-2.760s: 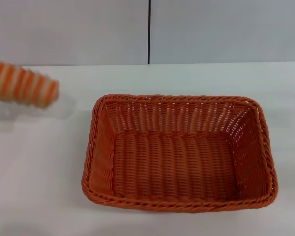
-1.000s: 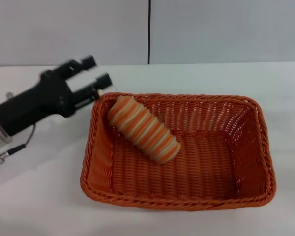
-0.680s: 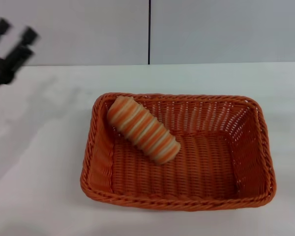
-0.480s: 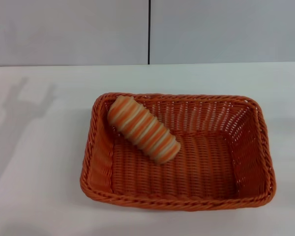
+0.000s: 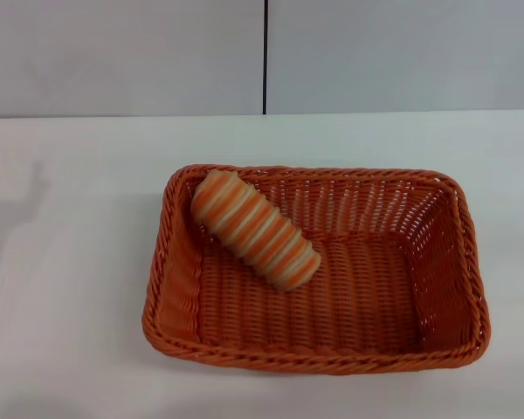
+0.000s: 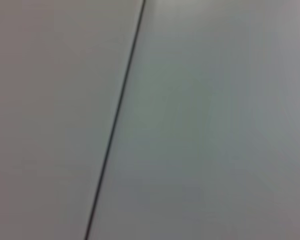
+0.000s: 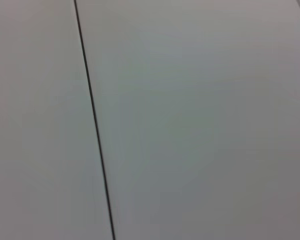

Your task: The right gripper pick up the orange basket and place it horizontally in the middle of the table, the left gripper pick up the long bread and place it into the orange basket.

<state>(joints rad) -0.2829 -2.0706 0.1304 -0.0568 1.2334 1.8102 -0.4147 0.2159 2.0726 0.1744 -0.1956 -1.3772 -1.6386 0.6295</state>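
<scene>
The orange basket [image 5: 419,288] lies lengthwise across the middle of the white table [image 5: 70,288] in the head view. Inside it, the long bread [image 5: 255,229], striped orange and cream, rests slantwise in the far left corner, one end leaning on the basket's wall. Neither the left gripper nor the right gripper shows in any view. Both wrist views hold only a grey wall panel with a dark seam.
A grey wall [image 5: 402,52] with a vertical dark seam [image 5: 265,57] rises behind the table's far edge. Bare tabletop surrounds the basket on the left, right and far sides. A faint shadow lies on the table at the left.
The left gripper, open beside the basket a second ago, drew back up and to the left and left the view. The bread has been put into the basket; the basket has not moved.
</scene>
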